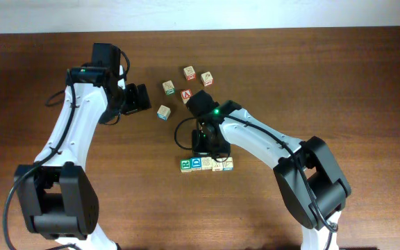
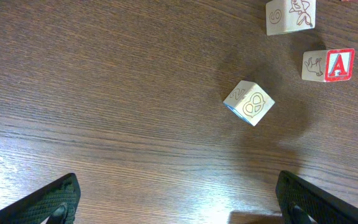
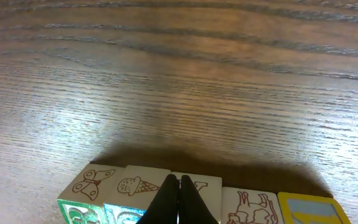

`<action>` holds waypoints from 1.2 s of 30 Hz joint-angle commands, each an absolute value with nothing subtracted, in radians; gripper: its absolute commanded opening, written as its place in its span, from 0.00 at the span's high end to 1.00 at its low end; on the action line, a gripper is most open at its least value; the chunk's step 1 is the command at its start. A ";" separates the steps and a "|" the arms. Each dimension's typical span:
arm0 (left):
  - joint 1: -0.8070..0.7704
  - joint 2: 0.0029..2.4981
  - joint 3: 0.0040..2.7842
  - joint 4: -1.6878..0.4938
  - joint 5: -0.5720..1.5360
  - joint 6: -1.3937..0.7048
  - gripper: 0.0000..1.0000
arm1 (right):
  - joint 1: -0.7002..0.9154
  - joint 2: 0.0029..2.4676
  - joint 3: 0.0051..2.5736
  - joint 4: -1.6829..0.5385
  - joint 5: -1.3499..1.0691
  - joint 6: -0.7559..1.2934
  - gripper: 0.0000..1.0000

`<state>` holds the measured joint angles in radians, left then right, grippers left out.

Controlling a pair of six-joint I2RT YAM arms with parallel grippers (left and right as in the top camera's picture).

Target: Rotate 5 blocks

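The 5 blocks (image 1: 196,163) seemed light, rigid, graspable across 2 opposite sides; right gripper (image 3: 178,186), at their middle, was closed empty, left gripper (image 2: 178,199) wide open, empty.

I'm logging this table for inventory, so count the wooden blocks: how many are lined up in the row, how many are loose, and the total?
Blocks in the row: 5
Loose blocks: 5
Total: 10

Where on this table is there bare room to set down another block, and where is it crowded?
Free: the bare wood between the row of blocks and the left arm, and the stretch beyond the right arm. Crowded: the loose blocks beside the left gripper, and the row under the right gripper.
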<state>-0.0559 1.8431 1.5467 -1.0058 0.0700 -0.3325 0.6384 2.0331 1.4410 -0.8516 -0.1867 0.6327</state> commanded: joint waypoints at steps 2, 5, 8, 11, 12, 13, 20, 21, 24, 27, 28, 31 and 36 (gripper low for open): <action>-0.056 1.847 1.562 -1.007 0.063 -0.317 0.01 | 0.648 2.039 1.450 -0.859 -0.203 0.645 0.96; -0.056 1.847 1.562 -1.007 0.063 -0.317 0.01 | 0.648 2.039 1.450 -0.860 -0.203 0.645 0.96; -0.056 1.847 1.562 -1.007 0.063 -0.317 0.01 | 0.648 2.039 1.450 -0.862 -0.207 0.645 0.96; -0.056 1.847 1.562 -1.007 0.063 -0.317 0.01 | 0.648 2.039 1.450 -0.865 -0.210 0.646 0.96; -0.056 1.847 1.562 -1.007 0.063 -0.317 0.01 | 0.648 2.039 1.450 -0.868 -0.210 0.649 0.96; -0.056 1.847 1.562 -1.007 0.063 -0.317 0.01 | 0.648 2.039 1.450 -0.871 -0.210 0.654 0.96; -0.056 1.847 1.562 -1.007 0.063 -0.317 0.01 | 0.648 2.039 1.450 -0.871 -0.210 0.656 0.96; -0.056 1.847 1.562 -1.007 0.063 -0.317 0.01 | 0.648 2.039 1.450 -0.863 -0.210 0.656 0.96; -0.056 1.847 1.562 -1.007 0.063 -0.317 0.01 | 0.633 2.039 1.483 -0.860 -0.210 0.624 0.85; -0.056 1.847 1.562 -1.007 0.063 -0.317 0.01 | 0.606 2.032 1.562 -0.868 -0.202 0.577 0.80; -0.056 1.847 1.562 -1.007 0.063 -0.317 0.01 | 0.593 2.028 1.602 -0.886 -0.196 0.571 0.80; -0.056 1.847 1.562 -1.007 0.063 -0.317 0.01 | 0.559 2.020 1.715 -0.967 -0.195 0.522 0.78; -0.056 1.847 1.562 -1.007 0.063 -0.317 0.01 | 0.467 2.007 1.970 -1.273 -0.207 0.383 0.75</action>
